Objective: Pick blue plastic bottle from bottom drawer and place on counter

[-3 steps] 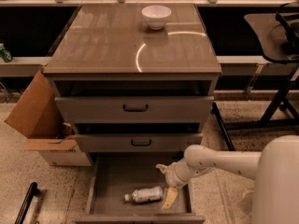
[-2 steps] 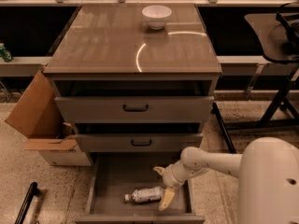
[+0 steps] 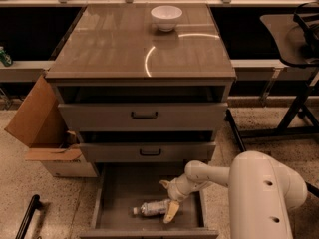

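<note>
On the floor of the bottom drawer (image 3: 117, 193), the blue plastic bottle (image 3: 152, 208) lies on its side, white cap pointing left, base pointing right. It rests toward the near wall, slightly right of centre.

The gripper (image 3: 168, 198) is lowered into the drawer at the bottle's right end. Its fingers (image 3: 171, 212) are spread apart: one sits at the near side of the bottle's base, apparently touching it, and the other stands farther back, apart from the bottle. Nothing is gripped. The white arm (image 3: 209, 173) reaches in from the right.

Above the open drawer, the middle drawer (image 3: 147, 152) and the upper drawer (image 3: 144, 115) are partly pulled out. The counter (image 3: 124, 44) tops the cabinet and carries a white bowl (image 3: 166, 17) at its far edge. A cardboard box (image 3: 35, 118) leans at the cabinet's left.

Hazards from this position:
- The fingers bracket only the base end. Closing here may squeeze the bottle out leftward or spin it.
- The round body can roll on the smooth drawer floor if one finger makes contact first.
- On lifting, the bottle or gripper may strike the middle drawer's front, which overhangs the far part of the opening.
- An off-centre hold lets the cap end droop and slip.
</note>
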Available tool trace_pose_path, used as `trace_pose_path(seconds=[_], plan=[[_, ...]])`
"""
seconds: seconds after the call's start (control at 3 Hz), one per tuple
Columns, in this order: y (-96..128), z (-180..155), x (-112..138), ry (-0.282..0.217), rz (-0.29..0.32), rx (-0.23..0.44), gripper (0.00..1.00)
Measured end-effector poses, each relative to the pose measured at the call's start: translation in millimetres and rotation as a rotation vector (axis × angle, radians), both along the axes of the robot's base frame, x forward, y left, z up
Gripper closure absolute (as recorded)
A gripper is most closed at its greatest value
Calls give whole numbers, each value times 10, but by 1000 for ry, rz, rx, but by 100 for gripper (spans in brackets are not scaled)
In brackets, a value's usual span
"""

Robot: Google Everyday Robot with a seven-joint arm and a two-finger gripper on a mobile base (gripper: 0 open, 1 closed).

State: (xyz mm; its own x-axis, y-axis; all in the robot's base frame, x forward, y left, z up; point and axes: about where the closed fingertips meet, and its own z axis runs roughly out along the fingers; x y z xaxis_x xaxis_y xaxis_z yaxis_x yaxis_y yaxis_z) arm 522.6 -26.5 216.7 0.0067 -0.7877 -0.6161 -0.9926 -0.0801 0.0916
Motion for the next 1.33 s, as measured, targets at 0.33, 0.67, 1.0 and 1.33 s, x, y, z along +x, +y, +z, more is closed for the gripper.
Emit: trace_pose_path(seconds=[0.33,0.67,1.0,1.33], plan=[[46,-225,75,-10,-9,-21,0],[106,-402,129,-23,-19,-30,0],[175,-529,156,-35,-19,-41,0],[228,-641,165,-43,-19,-52,0]])
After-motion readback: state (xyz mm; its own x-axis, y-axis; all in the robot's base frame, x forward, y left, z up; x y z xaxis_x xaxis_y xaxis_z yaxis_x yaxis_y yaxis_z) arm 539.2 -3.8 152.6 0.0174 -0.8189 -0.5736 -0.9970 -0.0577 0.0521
